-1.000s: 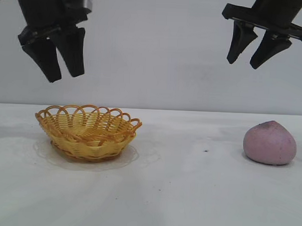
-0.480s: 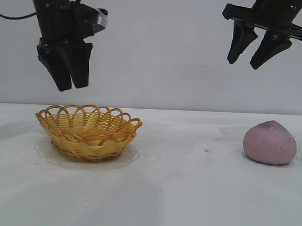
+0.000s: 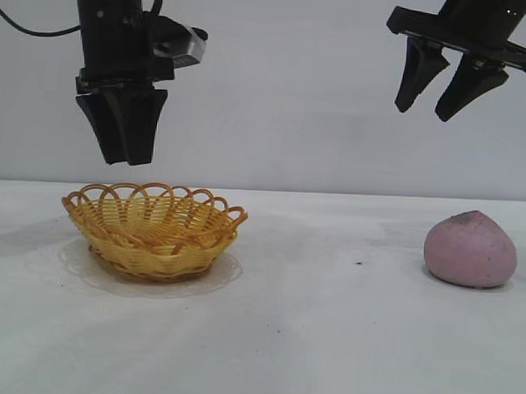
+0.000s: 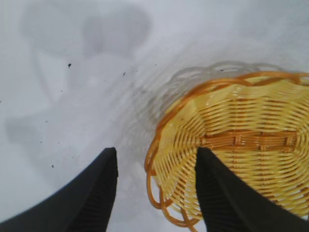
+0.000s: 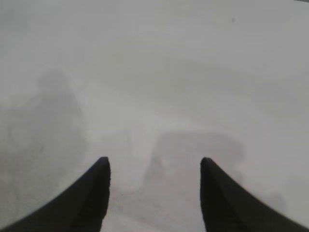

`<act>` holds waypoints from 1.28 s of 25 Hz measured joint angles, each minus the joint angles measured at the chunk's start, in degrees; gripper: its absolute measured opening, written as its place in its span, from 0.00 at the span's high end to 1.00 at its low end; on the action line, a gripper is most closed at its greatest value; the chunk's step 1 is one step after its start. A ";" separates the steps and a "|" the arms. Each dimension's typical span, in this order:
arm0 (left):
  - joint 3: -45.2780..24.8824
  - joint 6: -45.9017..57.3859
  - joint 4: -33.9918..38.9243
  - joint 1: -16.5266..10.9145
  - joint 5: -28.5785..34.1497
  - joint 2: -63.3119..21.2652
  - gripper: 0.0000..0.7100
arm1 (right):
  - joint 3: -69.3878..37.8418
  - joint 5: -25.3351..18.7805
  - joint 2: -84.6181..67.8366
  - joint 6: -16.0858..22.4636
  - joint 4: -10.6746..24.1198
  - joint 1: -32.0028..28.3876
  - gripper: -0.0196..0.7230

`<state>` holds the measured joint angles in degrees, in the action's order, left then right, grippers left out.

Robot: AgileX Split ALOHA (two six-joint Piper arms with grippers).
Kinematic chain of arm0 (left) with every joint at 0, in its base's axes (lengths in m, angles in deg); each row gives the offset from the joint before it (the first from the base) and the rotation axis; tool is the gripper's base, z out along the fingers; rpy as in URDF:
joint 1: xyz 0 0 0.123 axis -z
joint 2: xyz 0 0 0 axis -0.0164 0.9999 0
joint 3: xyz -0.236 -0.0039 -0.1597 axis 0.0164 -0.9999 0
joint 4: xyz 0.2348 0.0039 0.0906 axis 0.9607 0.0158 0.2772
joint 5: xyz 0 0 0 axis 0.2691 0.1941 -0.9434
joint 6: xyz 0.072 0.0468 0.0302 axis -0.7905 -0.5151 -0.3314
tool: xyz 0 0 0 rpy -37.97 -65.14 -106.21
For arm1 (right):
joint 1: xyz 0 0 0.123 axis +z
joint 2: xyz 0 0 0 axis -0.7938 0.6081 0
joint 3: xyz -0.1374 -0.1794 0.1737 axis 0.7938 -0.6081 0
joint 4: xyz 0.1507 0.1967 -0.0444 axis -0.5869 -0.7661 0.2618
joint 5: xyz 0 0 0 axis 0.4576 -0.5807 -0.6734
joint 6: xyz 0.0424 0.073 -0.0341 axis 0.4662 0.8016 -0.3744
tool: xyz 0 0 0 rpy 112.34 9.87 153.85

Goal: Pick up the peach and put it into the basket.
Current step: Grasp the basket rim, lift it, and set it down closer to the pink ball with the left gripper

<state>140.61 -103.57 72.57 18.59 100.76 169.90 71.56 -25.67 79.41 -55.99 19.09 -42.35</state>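
Observation:
The pink-mauve peach (image 3: 469, 250) with a greyish top sits on the white table at the right. The yellow woven basket (image 3: 152, 230) with an orange looped rim stands at the left; it also shows in the left wrist view (image 4: 236, 145), empty. My left gripper (image 3: 125, 160) hangs open and empty just above the basket's left part (image 4: 155, 154). My right gripper (image 3: 424, 112) is open and empty, high above the table, up and left of the peach (image 5: 154, 164). The peach is out of both wrist views.
The white table (image 3: 327, 339) runs across the front, with a small dark speck (image 3: 358, 263) between basket and peach. A plain grey wall stands behind.
My left gripper has swung right and turned upright, coming over the basket's left part. The right gripper, the peach and the basket have not moved.

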 joint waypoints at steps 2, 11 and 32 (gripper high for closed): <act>0.00 0.00 0.00 0.00 0.00 0.08 0.46 | 0.00 0.00 0.00 0.00 0.00 0.00 0.49; -0.10 0.00 0.04 0.00 0.00 3.06 0.46 | 0.00 -0.03 0.00 0.00 0.00 0.00 0.49; -0.10 14.65 -1.69 -0.22 0.48 2.92 1.00 | 0.00 -0.13 0.00 0.00 0.10 0.00 0.49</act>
<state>140.51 -88.92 70.88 18.36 101.24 172.82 71.56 -25.81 79.41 -55.99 19.19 -42.35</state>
